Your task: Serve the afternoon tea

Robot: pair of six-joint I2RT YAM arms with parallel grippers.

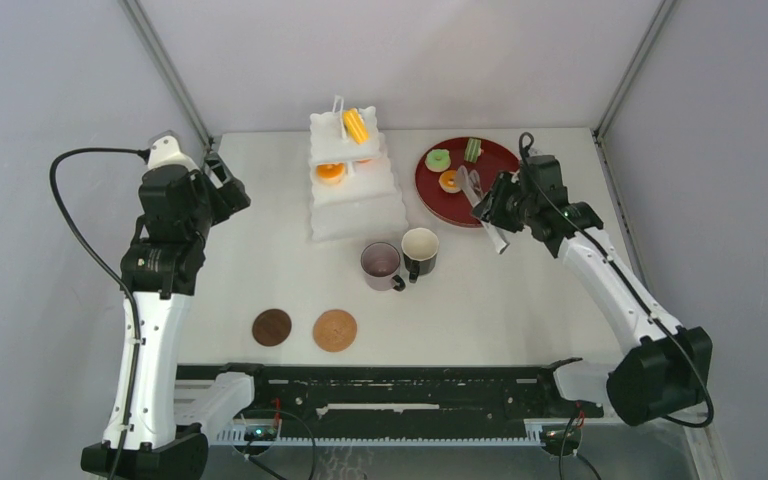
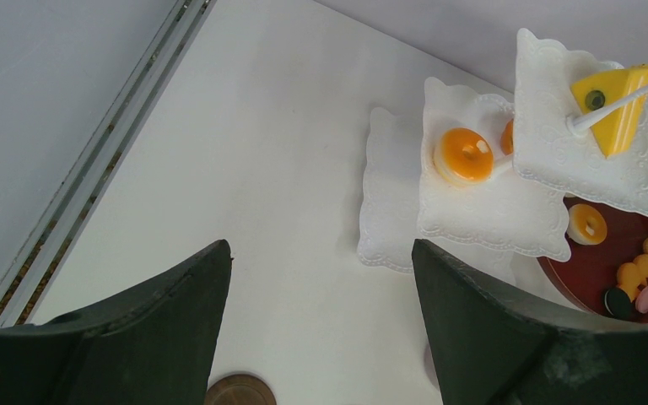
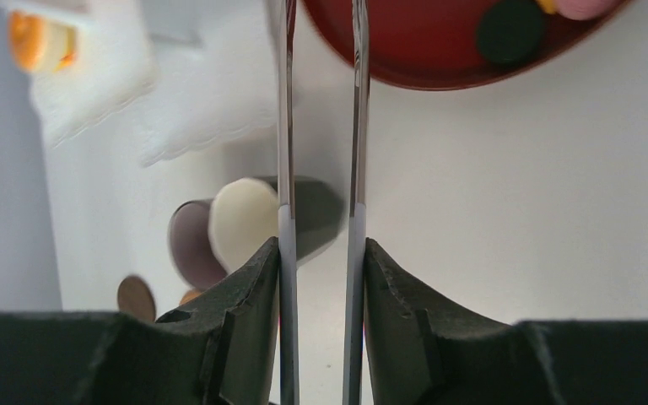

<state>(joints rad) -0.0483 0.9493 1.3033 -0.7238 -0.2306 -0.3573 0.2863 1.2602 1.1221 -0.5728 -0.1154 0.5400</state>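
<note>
The white three-tier stand (image 1: pixel 357 205) stands at the back centre, with a yellow pastry (image 1: pixel 356 125) on top and an orange pastry (image 1: pixel 330 172) on the middle tier. Green pastries (image 1: pixel 438 159) and another orange one (image 1: pixel 449 181) lie on the dark red tray (image 1: pixel 495 160). The mauve mug (image 1: pixel 381 264) and black mug (image 1: pixel 420 250) stand side by side. Two brown coasters (image 1: pixel 271 327) (image 1: pixel 334 330) lie near the front. My right gripper (image 3: pixel 321 253) is shut on the metal tongs (image 3: pixel 285 169), which reach over the tray's near edge. My left gripper (image 2: pixel 321 253) hangs open and empty, left of the stand (image 2: pixel 481 211).
Walls close in the table at the back and on both sides. The left wrist view shows more small pastries on the tray (image 2: pixel 616 266) and one coaster (image 2: pixel 238 392) below the fingers. A black rail runs along the front edge (image 1: pixel 390 385).
</note>
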